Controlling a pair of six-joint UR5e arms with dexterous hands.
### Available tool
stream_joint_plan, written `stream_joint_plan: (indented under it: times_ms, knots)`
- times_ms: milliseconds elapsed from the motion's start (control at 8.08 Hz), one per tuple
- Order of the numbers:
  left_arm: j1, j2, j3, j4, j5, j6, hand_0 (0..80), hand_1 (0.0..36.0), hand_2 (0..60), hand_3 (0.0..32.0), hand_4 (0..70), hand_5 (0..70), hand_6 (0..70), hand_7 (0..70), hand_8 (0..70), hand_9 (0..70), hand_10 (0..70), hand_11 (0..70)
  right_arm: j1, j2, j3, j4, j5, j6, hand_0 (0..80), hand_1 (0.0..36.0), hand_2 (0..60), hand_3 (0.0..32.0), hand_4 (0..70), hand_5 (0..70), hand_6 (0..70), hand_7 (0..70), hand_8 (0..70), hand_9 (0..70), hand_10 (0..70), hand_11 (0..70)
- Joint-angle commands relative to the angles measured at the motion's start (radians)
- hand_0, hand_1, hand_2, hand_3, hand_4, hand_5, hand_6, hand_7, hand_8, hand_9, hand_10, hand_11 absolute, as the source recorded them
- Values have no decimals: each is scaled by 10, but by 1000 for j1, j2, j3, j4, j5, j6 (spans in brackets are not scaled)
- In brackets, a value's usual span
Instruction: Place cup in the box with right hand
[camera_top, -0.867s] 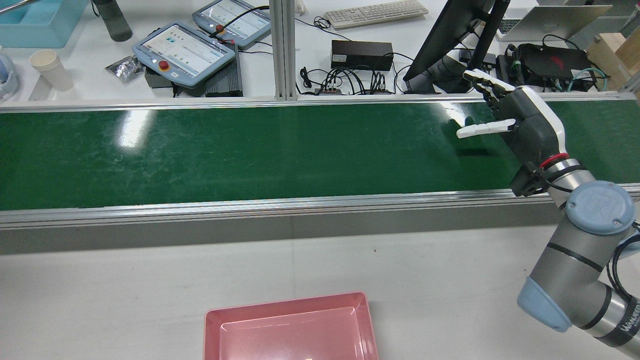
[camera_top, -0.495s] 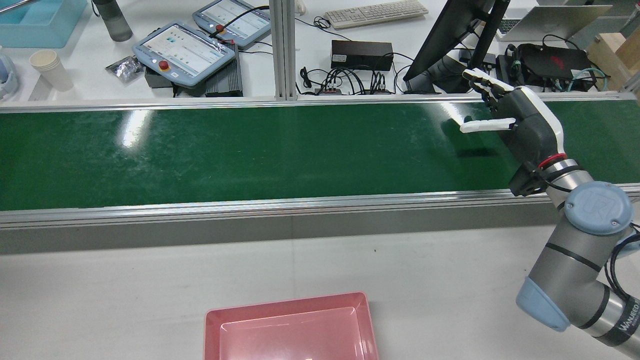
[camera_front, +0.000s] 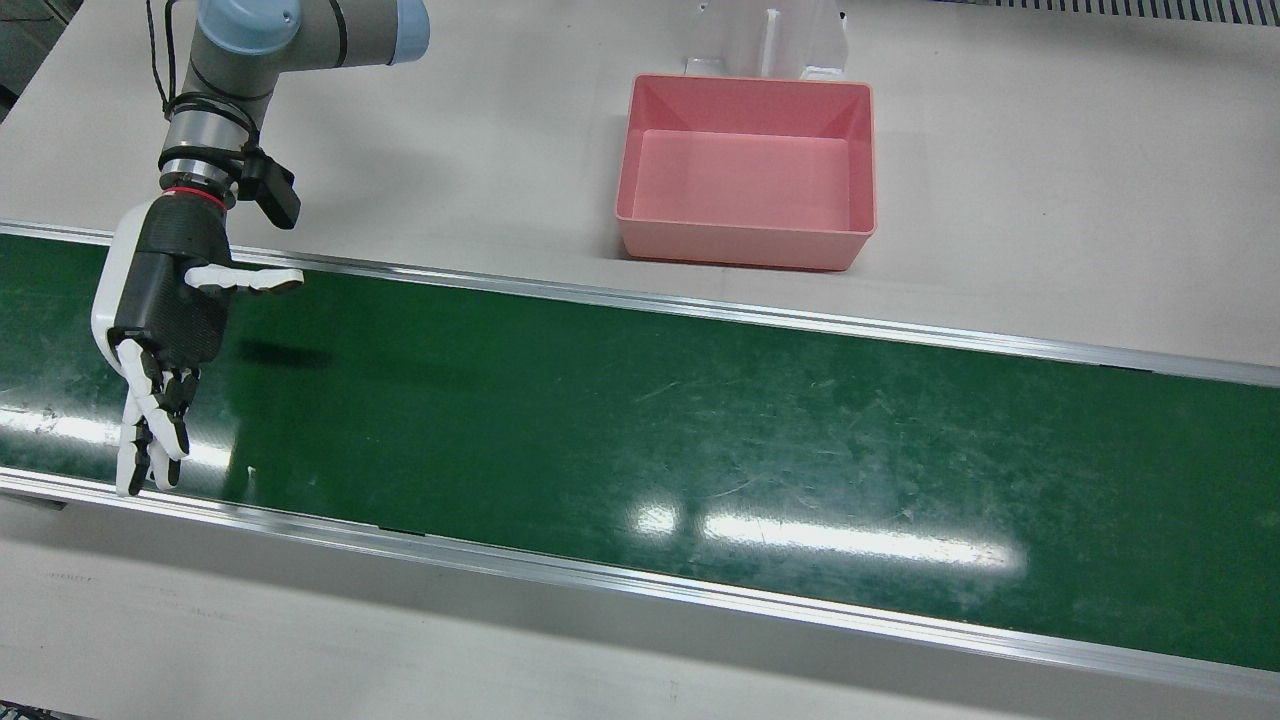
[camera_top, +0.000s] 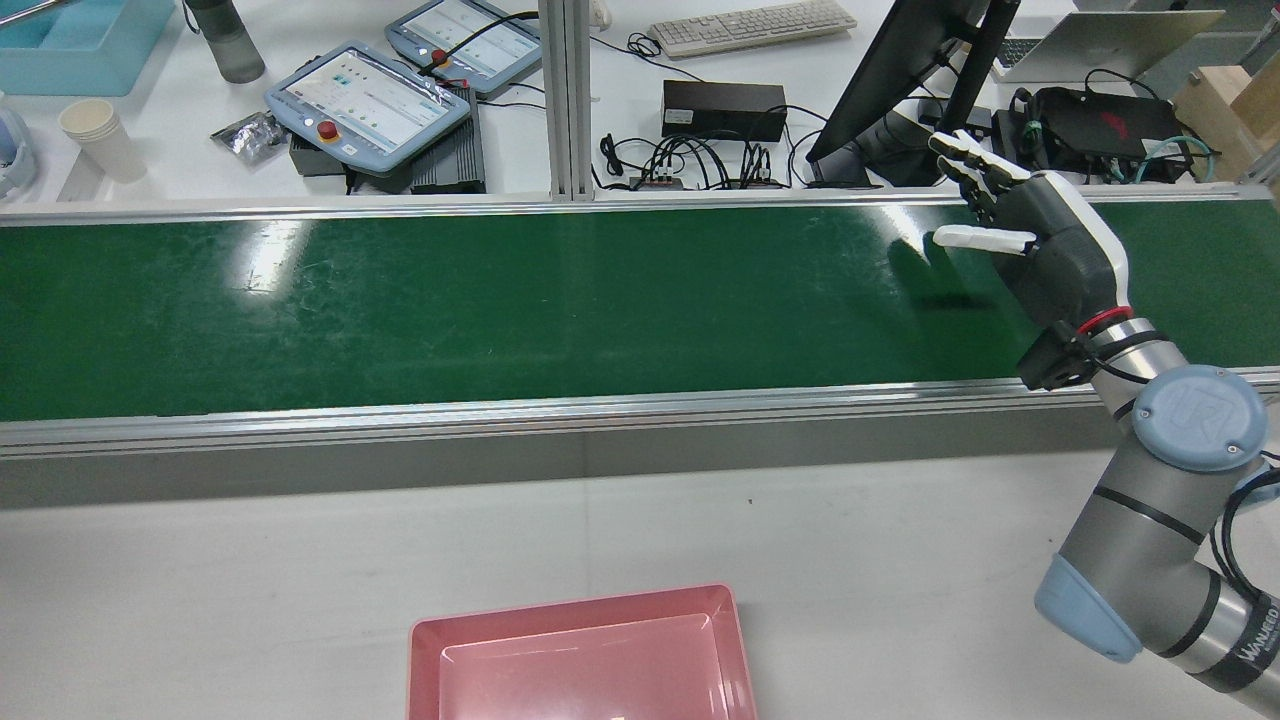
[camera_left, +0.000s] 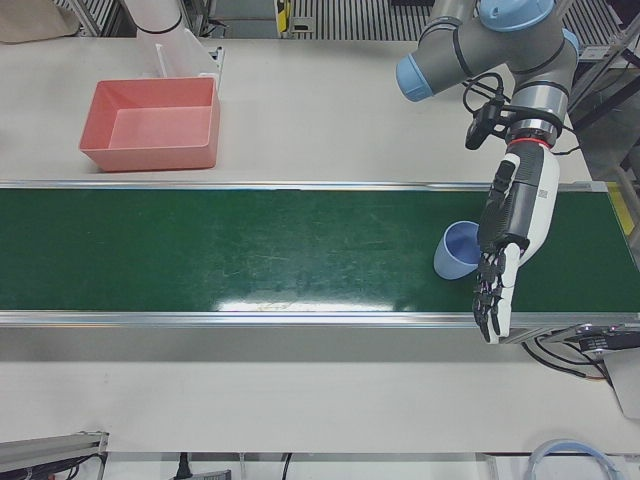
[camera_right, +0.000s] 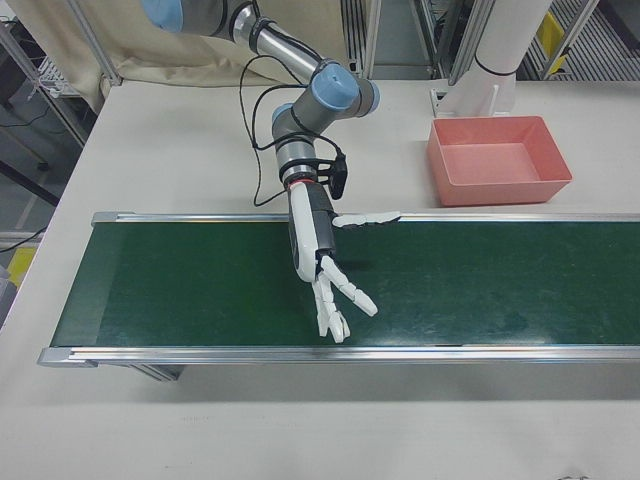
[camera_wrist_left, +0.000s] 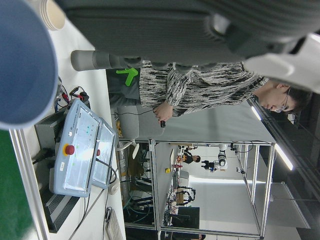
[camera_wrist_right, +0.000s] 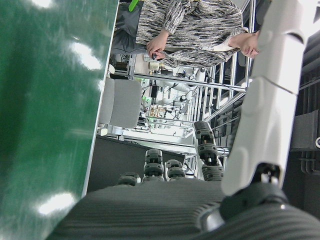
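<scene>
The blue cup (camera_left: 456, 252) stands on the green belt (camera_front: 700, 420) close beside the left hand (camera_left: 510, 240), whose fingers are straight and empty. The right hand (camera_front: 165, 320), spread wide and also empty, hovers well apart, beyond the pink box (camera_front: 745, 250).

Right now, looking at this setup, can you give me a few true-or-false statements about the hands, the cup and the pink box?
1. The pink box has nothing in it. True.
2. The right hand holds the cup. False: it is open and holds nothing, above the green conveyor belt.
3. A blue cup is on the belt beside the left hand. True.
4. The pink box stands on the belt. False: it stands on the pale table next to the belt.
</scene>
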Motion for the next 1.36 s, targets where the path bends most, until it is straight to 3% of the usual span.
stream_joint_plan:
  times_ms: [0, 743, 1238]
  knots:
    - [0, 0, -1, 0, 0, 0, 0, 0, 0, 0, 0, 0, 0, 0, 0, 0, 0, 0, -7, 25, -48, -1, 22, -4, 551, 208, 0, 0, 0, 83, 41, 97, 91, 111, 4, 30]
    - [0, 0, -1, 0, 0, 0, 0, 0, 0, 0, 0, 0, 0, 0, 0, 0, 0, 0, -19, 64, -49, -11, 41, -19, 601, 248, 0, 0, 0, 89, 57, 166, 94, 127, 0, 25]
    - [0, -1, 1, 0, 0, 0, 0, 0, 0, 0, 0, 0, 0, 0, 0, 0, 0, 0, -31, 67, -52, -11, 70, -38, 600, 246, 0, 0, 0, 87, 62, 182, 95, 133, 1, 28]
